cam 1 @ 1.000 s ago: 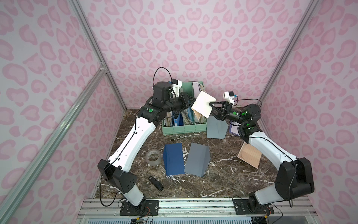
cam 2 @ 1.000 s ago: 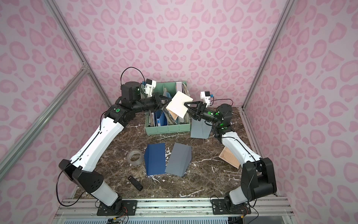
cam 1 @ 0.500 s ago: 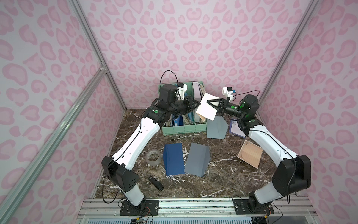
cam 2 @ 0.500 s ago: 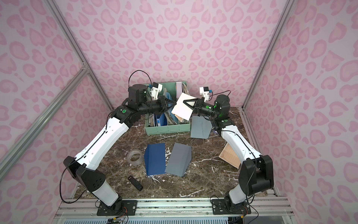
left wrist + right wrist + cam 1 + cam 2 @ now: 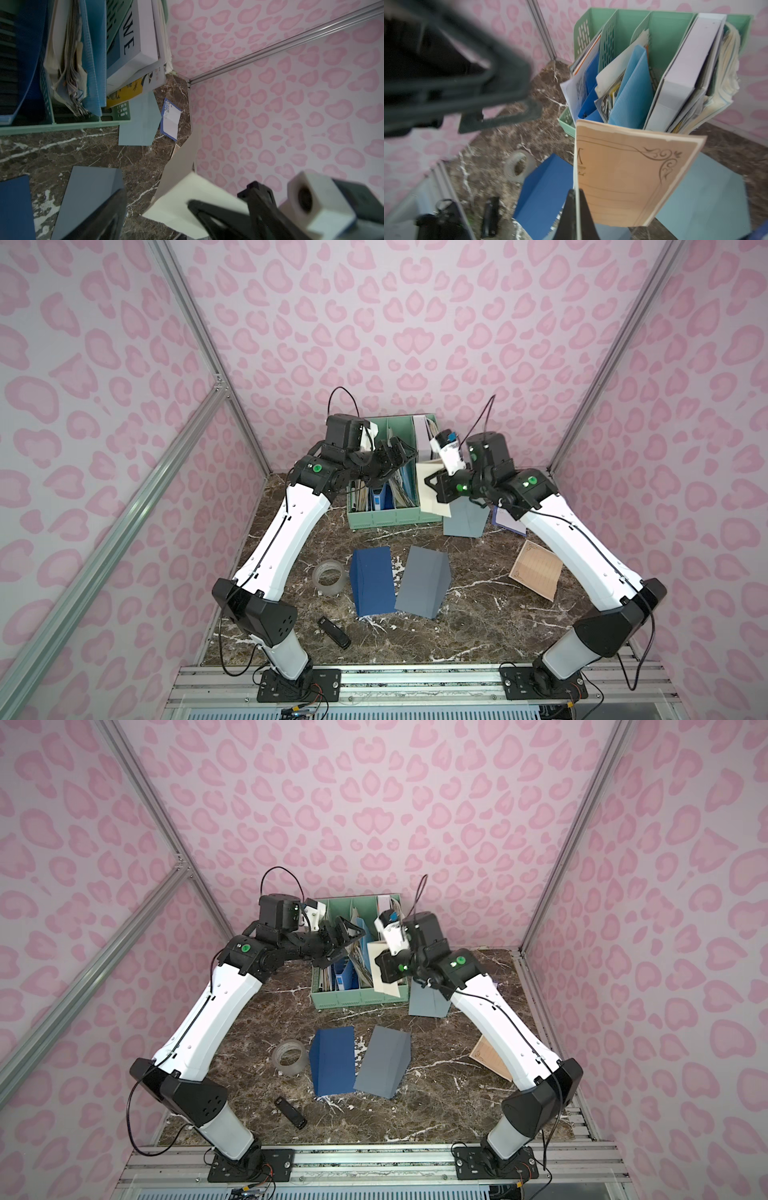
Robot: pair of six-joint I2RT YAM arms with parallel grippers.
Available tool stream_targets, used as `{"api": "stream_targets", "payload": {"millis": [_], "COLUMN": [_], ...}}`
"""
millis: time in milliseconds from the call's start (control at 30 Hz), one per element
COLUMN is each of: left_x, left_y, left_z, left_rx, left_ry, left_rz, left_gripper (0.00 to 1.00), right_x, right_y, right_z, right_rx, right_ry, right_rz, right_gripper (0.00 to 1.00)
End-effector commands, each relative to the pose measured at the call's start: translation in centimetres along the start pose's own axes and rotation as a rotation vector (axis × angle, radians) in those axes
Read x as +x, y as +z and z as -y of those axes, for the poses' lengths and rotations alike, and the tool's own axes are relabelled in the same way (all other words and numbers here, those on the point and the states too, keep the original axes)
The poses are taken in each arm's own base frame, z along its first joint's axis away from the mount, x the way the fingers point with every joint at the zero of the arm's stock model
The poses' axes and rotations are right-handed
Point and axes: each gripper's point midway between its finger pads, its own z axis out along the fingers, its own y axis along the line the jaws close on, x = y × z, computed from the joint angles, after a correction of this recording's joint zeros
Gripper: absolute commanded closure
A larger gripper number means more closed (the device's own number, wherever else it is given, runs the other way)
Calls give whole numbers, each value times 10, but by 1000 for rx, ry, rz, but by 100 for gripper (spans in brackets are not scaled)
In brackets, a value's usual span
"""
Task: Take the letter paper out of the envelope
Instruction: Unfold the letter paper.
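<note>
Handover just done: left claw point(image 5: 397, 456) gone wide, backed off sheet. Right claw point(image 5: 576, 193) now pinching letter paper point(image 5: 633, 176) by edge, aloft beside file rack point(image 5: 395, 519), over grey envelope point(image 5: 463, 522) on counter point(image 5: 478, 605). Paper apparently out already; set-down remains.

Bright, even light (blurry wrist views)

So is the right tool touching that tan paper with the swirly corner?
Touching. The right wrist view shows the right tool shut on the tan paper, with the paper's edge pinched between its two dark fingers.
</note>
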Motion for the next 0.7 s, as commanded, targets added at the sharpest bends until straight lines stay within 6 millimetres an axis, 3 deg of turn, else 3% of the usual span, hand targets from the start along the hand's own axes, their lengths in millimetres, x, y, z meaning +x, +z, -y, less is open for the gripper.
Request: {"api": "stream_targets", "payload": {"millis": [0, 167, 300, 533, 667], "left_x": [21, 23, 27, 37, 54], "left_y": [5, 3, 17, 16, 13], "left_z": [-9, -17, -16, -15, -22], "left_rx": [-11, -10, 41, 49, 26], "left_ry": [-144, -211, -288, -267, -214], "left_rz": [-120, -155, -216, -267, -325], "left_gripper": [9, 8, 9, 14, 18], "right_x": [24, 13, 41, 45, 40], "right_y": [-15, -32, -15, -12, -7], "right_z": [46, 10, 0, 3, 2], "right_rx": [382, 362, 292, 362, 331], "right_ry": [-316, -568, -703, -890, -874], "right_rz": [-67, 155, 86, 114, 115], "right_gripper": [100, 100, 100, 100, 100]}}
